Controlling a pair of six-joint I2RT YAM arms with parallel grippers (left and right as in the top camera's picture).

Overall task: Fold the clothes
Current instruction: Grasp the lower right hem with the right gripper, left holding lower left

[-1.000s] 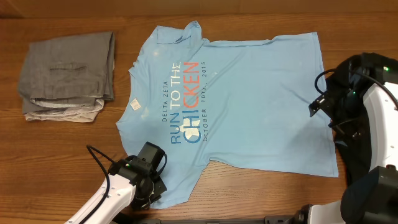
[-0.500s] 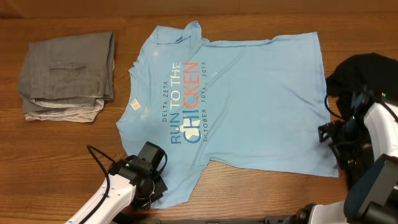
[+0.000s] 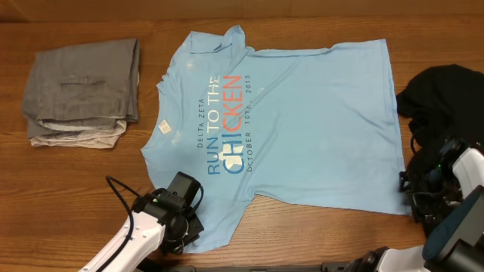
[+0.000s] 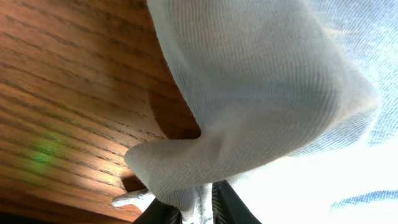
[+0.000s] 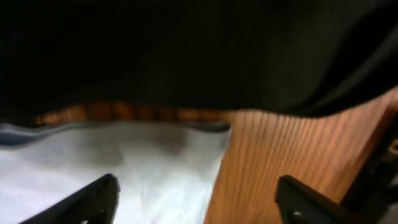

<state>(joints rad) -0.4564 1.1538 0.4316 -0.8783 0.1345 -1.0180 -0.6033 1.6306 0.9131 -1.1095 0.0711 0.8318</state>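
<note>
The blue shirt (image 3: 302, 121) lies flat in the middle of the table (image 3: 76, 189) with its words facing up. Its neck is at 9 o'clock and its bottom edge is at 3 o'clock. It is spread wide like this so the sides can be turned over neatly. The left gripper (image 3: 187, 225) is down at 7 o'clock, at the sleeve. In the left wrist view its fingers are slightly open around a bunch of the pale cloth, and the cloth puffs up out of them above the wood. It is set around the sleeve this way, I think, so it can lift that side and carry it across. The right gripper (image 3: 414, 189) is at 4 o'clock, just over the shirt's bottom corner. In its own view its two fingers (image 5: 93, 199) are wide apart with nothing between them, and the corner of the shirt sits under the gap. It looks ready to come down and grab that corner, so both ends of the near side go up together. A black cloth (image 3: 442, 94) waits at 3 o'clock, touching the shirt's edge, and it could get caught in the grab. A grey pile (image 3: 79, 91) sits at 10 o'clock, well apart, folded already. The fold on the blue shirt has not begun yet.
</note>
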